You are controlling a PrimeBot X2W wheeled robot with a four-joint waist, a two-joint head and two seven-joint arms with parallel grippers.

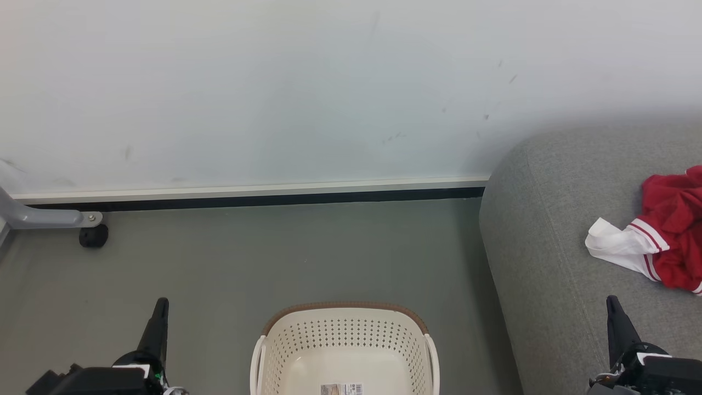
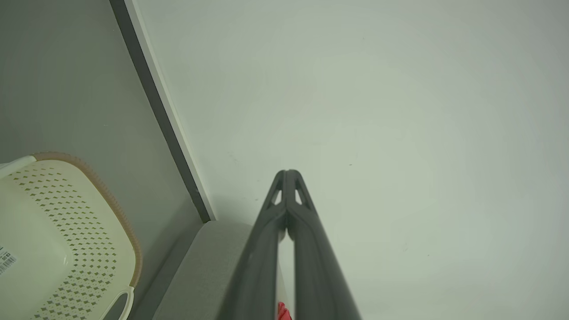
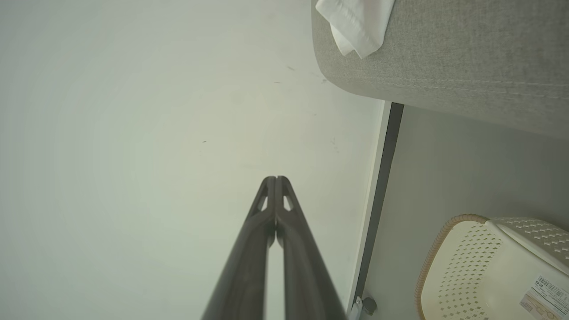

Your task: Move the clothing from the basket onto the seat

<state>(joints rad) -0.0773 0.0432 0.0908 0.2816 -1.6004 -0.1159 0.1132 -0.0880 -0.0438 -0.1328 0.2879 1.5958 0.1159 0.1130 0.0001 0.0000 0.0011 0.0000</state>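
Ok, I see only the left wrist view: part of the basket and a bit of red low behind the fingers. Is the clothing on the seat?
Observer: Yes. In the head view the clothing lies on the seat, red with a white part.
Operator: And the basket, is anything inside it?
Observer: The part of the basket that shows holds only a sticker, no fabric.
Operator: What about the right gripper?
Observer: The right gripper is shut and holds nothing.
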